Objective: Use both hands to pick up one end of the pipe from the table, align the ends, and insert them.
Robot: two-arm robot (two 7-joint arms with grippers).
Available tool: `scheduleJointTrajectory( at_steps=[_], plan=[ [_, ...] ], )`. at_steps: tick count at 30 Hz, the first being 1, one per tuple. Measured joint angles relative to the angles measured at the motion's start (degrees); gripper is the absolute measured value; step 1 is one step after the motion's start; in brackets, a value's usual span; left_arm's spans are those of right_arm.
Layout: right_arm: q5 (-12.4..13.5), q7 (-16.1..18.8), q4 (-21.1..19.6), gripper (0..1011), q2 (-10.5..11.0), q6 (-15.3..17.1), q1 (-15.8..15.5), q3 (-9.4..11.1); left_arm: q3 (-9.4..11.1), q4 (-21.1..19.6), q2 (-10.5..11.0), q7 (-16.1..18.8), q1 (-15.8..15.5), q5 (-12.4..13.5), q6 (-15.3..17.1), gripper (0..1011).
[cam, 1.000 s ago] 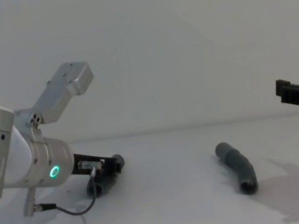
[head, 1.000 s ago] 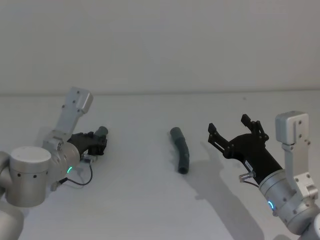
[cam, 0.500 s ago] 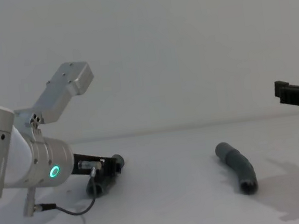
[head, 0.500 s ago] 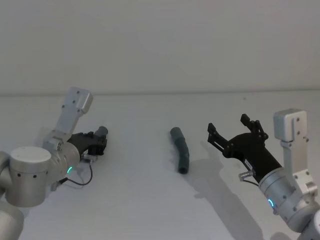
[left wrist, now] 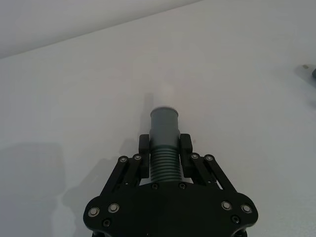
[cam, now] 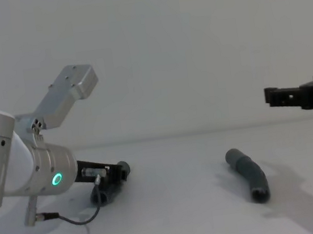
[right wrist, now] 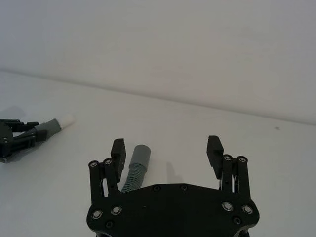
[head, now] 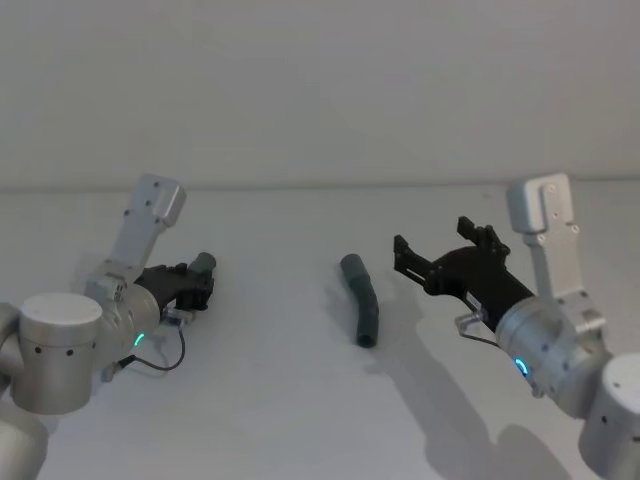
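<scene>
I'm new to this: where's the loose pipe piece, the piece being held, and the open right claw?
loose pipe piece (head: 362,302): head view, middle of its bend.
held pipe piece (left wrist: 164,142): left wrist view, middle of its grey body.
right gripper (right wrist: 166,147): right wrist view, midway between its open fingertips.

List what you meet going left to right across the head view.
Left black two-finger claw gripping a short grey tube piece → bent grey-teal tube piece lying on the white table → open right black two-finger claw.
</scene>
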Motion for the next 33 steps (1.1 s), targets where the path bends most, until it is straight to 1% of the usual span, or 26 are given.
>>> scheduleJointTrajectory(
  at_steps=[1, 2, 4, 5, 7, 13, 14, 17, 26, 33],
  plan=[
    [0.0, 0.0, 0.0, 1000, 0.0, 0.0, 0.0, 0.0, 0.0, 0.0, 0.0, 0.0, 0.0, 0.0, 0.0, 325],
    [-0.1, 0.2, 0.3, 1000, -0.2, 1.5, 0.9, -0.4, 0.0, 0.0, 0.0, 0.0, 0.0, 0.0, 0.0, 323],
    [-0.1, 0.3, 0.8, 1000, -0.5, 2.8, 2.0, -0.9, 0.0, 0.0, 0.0, 0.0, 0.0, 0.0, 0.0, 325],
    [-0.3, 0.4, 1.2, 1000, -0.7, 4.2, 3.0, -1.4, 0.0, 0.0, 0.0, 0.0, 0.0, 0.0, 0.0, 325],
    [-0.5, 0.7, 2.1, 1000, -1.2, 5.9, 4.5, -2.3, 0.0, 0.0, 0.0, 0.0, 0.0, 0.0, 0.0, 325],
    [-1.0, 1.1, 4.1, 1000, -2.5, 9.4, 7.5, -3.9, 0.0, 0.0, 0.0, 0.0, 0.0, 0.0, 0.0, 323],
    [-1.1, 1.2, 4.7, 1000, -2.9, 10.4, 8.2, -4.3, 0.0, 0.0, 0.0, 0.0, 0.0, 0.0, 0.0, 323],
    [-1.3, 1.2, 5.7, 1000, -3.6, 12.1, 9.3, -5.0, 0.0, 0.0, 0.0, 0.0, 0.0, 0.0, 0.0, 323],
    [-2.1, 0.8, 8.9, 1000, -5.3, 15.0, 11.6, -6.2, 0.0, 0.0, 0.0, 0.0, 0.0, 0.0, 0.0, 325],
    [-2.9, 0.6, 11.2, 1000, -6.0, 15.7, 12.5, -7.0, 0.0, 0.0, 0.0, 0.0, 0.0, 0.0, 0.0, 325]
  ],
)
